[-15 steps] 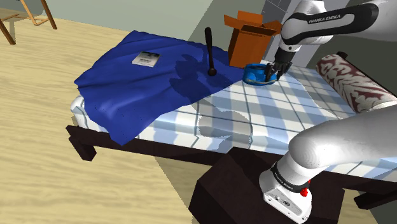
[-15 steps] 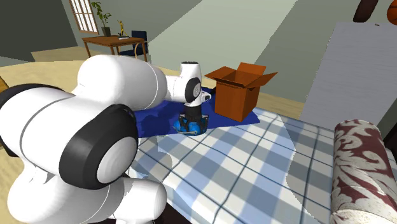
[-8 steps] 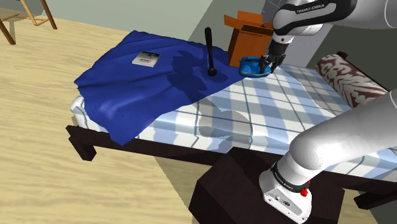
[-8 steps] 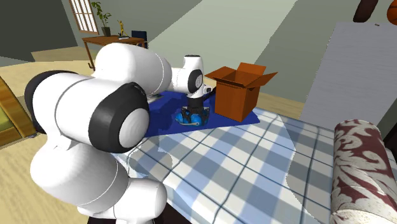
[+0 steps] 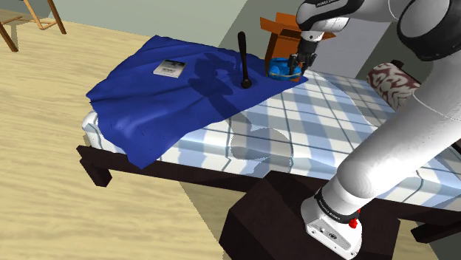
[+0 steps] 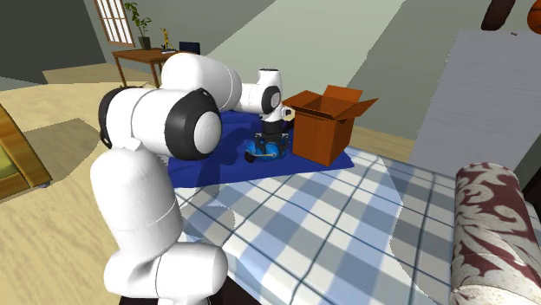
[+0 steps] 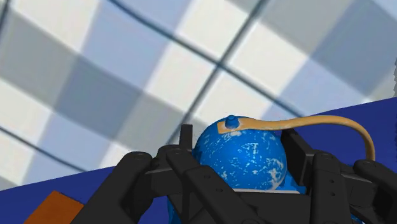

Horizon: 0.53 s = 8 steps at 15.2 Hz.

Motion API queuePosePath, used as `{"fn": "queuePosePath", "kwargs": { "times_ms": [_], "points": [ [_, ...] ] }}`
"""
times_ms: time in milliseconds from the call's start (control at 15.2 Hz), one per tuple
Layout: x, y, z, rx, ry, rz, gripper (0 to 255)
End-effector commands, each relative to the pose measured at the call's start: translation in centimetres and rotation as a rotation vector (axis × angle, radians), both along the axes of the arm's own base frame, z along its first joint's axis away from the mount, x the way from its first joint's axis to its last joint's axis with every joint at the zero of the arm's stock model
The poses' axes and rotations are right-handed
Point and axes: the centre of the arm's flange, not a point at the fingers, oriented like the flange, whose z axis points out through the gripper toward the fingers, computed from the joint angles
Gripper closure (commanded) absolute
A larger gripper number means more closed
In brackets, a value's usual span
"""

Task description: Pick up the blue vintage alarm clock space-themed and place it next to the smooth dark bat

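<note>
Checked bed [image 5: 332, 129] | claw [image 5: 297, 64] clasps blue clock [image 5: 281, 71] | box [image 5: 278, 33] just beside | bat [image 5: 243, 60] near

1. On the white arm [image 5: 329, 10], on the link just above the cardboard box [image 5: 277, 40] in the shoulder view, there is one row of small pale capitals. The picture's upper edge cuts it, and it cannot be read with certainty.
2. A small white card [image 5: 168, 68] lies on the blue cloth [image 5: 148, 96], well to the shoulder view's left of the box. It bears a dark band and faint grey lines of print, too small to read.
3. The blue alarm clock [image 7: 240, 156], just beside the box, has white flecks across its shell. They make a speckled pattern, not letters or numerals.
4. None of these marks reads as a word or a number.
</note>
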Motion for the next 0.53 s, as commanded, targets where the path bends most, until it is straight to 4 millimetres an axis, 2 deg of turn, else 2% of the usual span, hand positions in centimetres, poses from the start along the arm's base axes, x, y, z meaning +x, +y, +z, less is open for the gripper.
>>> {"fn": "queuePosePath", "kwargs": {
  "times_ms": [0,462],
  "points": [
    [2.7,-1.2,0.3,-0.001,-0.002,0.001,255],
    [11.1,-5.0,0.4,-0.001,-0.002,0.001,255]
  ]
}}
